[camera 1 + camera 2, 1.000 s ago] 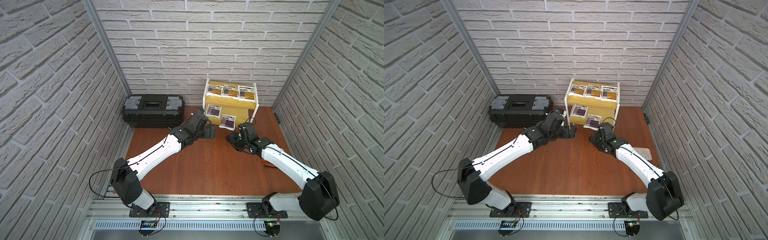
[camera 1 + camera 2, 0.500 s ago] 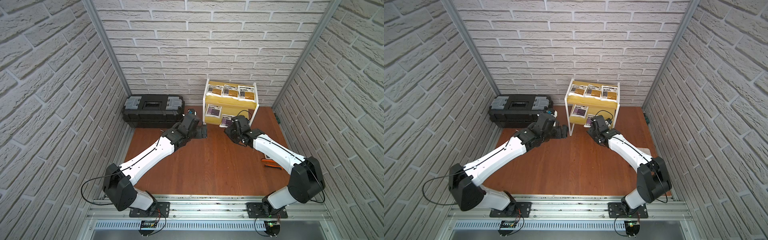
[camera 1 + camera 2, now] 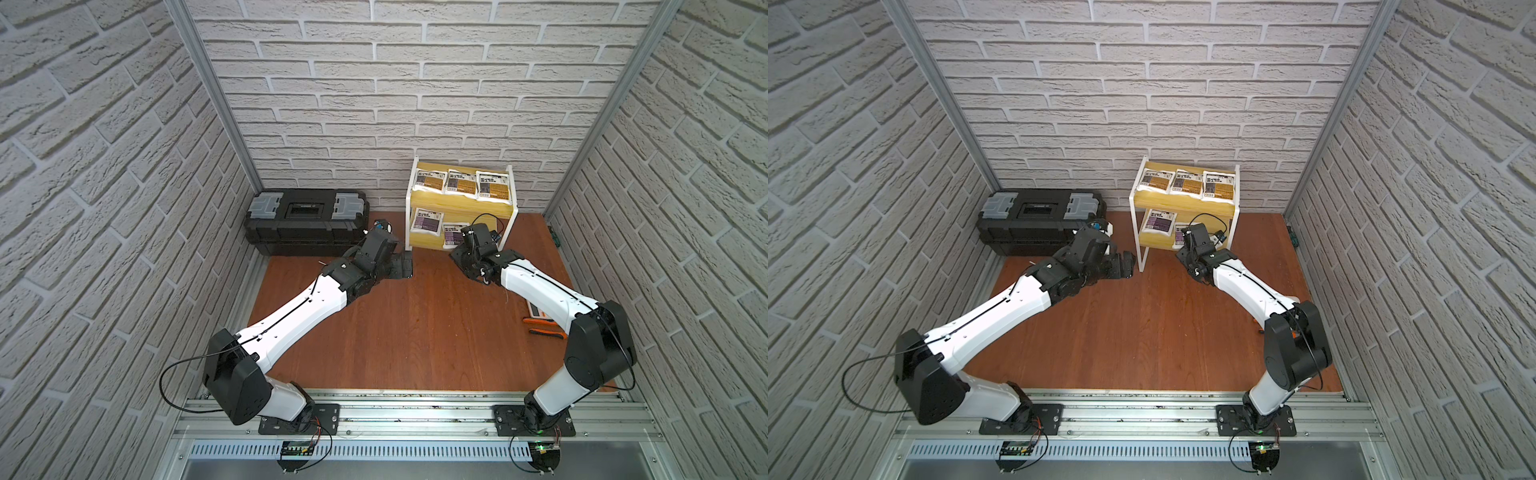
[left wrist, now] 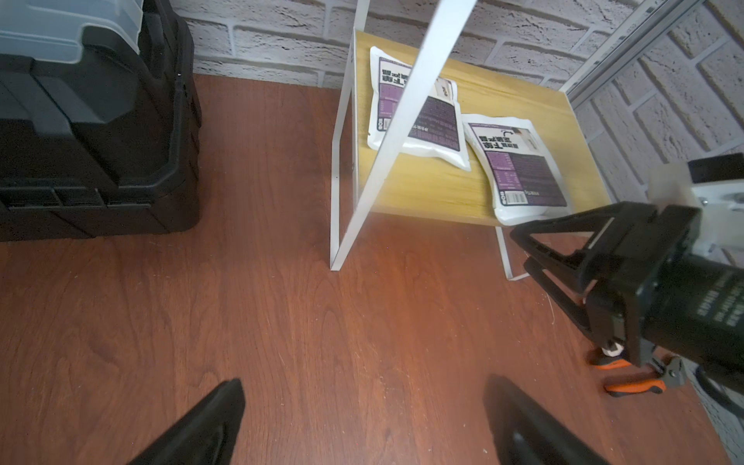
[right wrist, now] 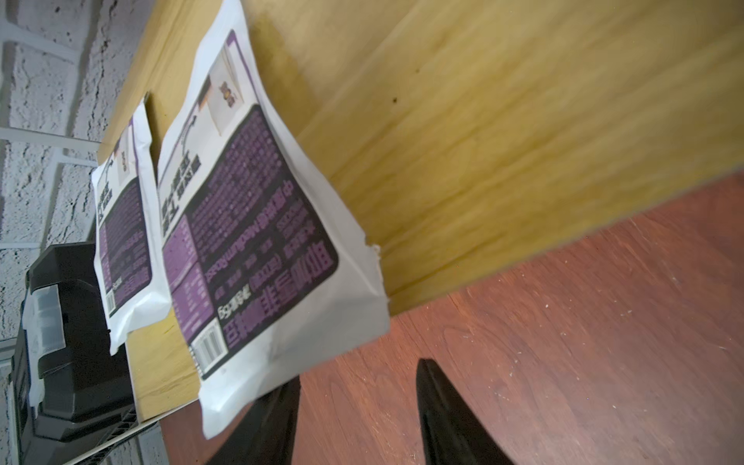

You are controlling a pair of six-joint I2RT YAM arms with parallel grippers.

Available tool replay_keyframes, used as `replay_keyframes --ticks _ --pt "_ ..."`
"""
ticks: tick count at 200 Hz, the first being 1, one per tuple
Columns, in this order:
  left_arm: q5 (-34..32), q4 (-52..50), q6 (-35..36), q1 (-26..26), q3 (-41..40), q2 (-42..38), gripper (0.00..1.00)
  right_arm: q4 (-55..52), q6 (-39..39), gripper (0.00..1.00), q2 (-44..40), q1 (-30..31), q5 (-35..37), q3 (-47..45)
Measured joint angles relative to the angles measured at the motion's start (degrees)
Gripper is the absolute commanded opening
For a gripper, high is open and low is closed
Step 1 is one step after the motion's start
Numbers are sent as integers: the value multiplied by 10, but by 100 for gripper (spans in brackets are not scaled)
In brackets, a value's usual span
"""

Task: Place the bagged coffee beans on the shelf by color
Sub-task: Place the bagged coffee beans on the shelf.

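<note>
Looking from the right gripper (image 5: pixel 358 374), we see its jaws partly apart and empty, the nearer purple pouch (image 5: pixel 249 225) just ahead, its barcode end overhanging the front edge of the lower board (image 5: pixel 503 141) beside one fingertip (image 5: pixel 282 402). Its long axis runs front to back, roughly along our reach. The left gripper (image 4: pixel 362 386), wide and empty, hangs farther off, so we judge the right one better placed. Beyond lie the second purple pouch (image 5: pixel 125 241) and, one tier up, three yellow pouches (image 3: pixel 459 185).

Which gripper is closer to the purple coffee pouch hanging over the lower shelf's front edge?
Right. The right gripper is open just in front of that purple pouch; the left gripper is farther off, outside the white front leg of the shelf.
</note>
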Motion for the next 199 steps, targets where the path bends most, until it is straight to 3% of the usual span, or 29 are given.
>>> replay_keyframes --ticks 87,168,199 --pt "17 3 8 -1 1 10 99 12 -42 56 -24 -10 -73 -6" --pt "16 26 26 -45 58 120 99 -46 -103 58 -278 -30 -80 -119" --pt "6 52 5 -63 100 185 99 -101 -130 58 -329 -54 -74 -132"
